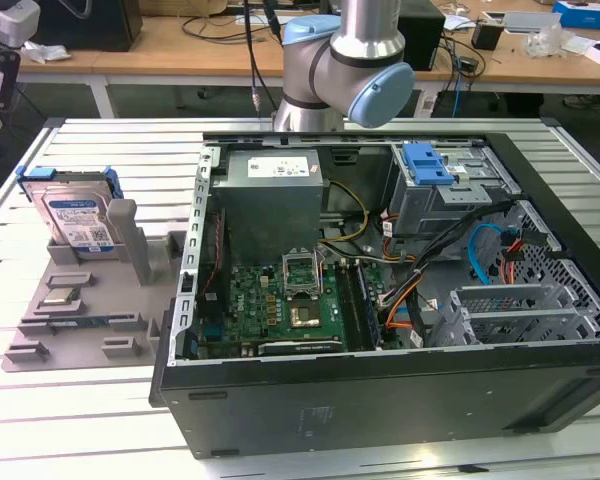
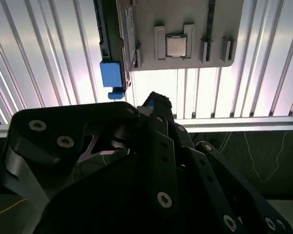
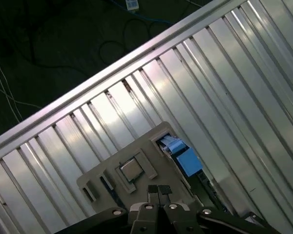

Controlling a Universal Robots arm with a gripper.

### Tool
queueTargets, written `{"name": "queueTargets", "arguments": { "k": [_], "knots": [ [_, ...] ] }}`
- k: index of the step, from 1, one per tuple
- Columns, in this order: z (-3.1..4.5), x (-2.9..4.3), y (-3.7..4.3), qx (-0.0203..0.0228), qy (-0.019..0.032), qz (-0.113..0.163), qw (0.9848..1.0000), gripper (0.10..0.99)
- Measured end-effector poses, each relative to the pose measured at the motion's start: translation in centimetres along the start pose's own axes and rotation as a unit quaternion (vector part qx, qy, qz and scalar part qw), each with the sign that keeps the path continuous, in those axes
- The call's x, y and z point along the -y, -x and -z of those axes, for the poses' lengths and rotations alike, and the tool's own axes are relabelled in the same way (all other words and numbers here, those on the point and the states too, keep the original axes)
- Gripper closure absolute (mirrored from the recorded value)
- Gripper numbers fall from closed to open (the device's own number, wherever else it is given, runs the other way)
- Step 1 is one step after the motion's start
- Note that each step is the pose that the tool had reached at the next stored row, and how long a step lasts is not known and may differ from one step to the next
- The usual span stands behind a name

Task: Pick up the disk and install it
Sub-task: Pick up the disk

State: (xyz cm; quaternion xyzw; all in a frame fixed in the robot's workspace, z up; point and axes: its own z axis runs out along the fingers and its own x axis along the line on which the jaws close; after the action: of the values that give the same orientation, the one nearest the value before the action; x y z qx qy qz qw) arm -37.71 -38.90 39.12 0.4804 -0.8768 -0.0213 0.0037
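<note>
The disk (image 1: 77,216) stands upright in a grey holder (image 1: 80,300) on the slatted table, at the exterior view's left. It is a silver drive with a white-and-blue label in a blue carrier. In both wrist views its blue carrier corner (image 2: 111,74) (image 3: 188,161) shows beside the holder. My gripper (image 3: 158,191) hangs well above the holder, apart from the disk, near the table's edge. Its fingertips (image 3: 153,191) press together with nothing between them. The dark gripper body (image 2: 151,165) hides what lies under it.
An open computer case (image 1: 380,400) sits in the middle of the table, with a grey power-supply box (image 1: 270,195), motherboard (image 1: 280,300), cables and a drive cage (image 1: 450,195) topped by a blue latch (image 1: 427,163). A processor chip (image 3: 132,168) lies in the holder. Dark floor with cables lies beyond the table rail (image 3: 88,83).
</note>
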Motion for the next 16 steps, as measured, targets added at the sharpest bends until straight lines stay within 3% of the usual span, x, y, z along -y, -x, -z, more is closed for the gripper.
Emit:
{"name": "queueTargets", "arguments": {
  "k": [7, 16],
  "knots": [
    [0.0, 0.0, 0.0, -0.0016, 0.0006, 0.04, 0.9992, 0.98],
    [0.0, 0.0, 0.0, -0.0032, 0.0011, 0.079, 0.9969, 0.98]
  ]
}}
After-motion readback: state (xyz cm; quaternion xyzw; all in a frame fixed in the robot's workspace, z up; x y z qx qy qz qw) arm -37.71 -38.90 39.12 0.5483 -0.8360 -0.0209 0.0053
